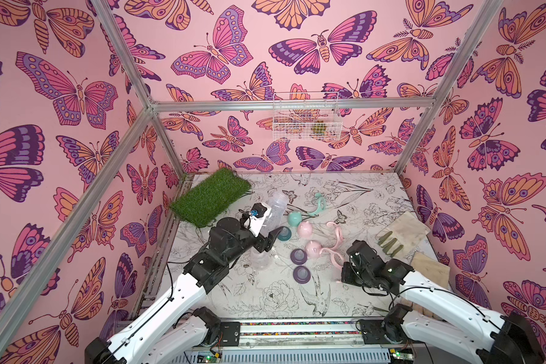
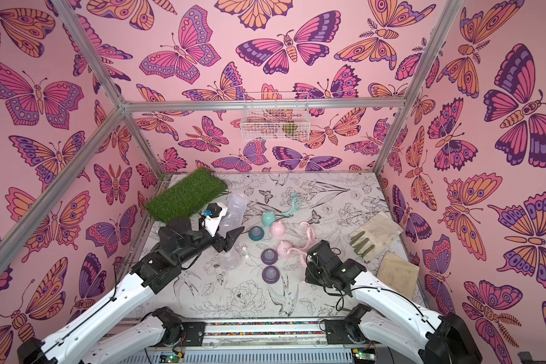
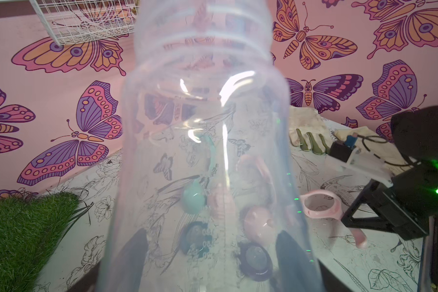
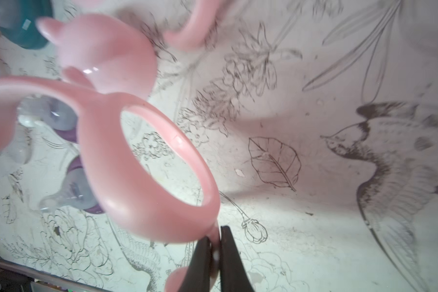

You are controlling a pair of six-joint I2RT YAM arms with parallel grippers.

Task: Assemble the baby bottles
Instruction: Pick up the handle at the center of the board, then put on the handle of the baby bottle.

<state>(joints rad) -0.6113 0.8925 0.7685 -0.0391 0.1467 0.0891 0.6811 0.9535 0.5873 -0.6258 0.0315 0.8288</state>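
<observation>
**Bottle held on the left, handle ring on the right**

The left gripper (image 3: 211,231) is clamped round the lower body of a clear bottle (image 1: 277,208). The bottle's long axis runs roughly upright across the jaws, threaded neck at the top. Loose caps (image 1: 304,229) and collars (image 1: 298,256) lie on the table (image 1: 265,299) between the arms. The right gripper (image 4: 215,240) pinches one handle of the pink ring (image 4: 104,161), jaws nearly closed. The ring hangs right of the neck, and its hole probably has to turn to face it.
</observation>
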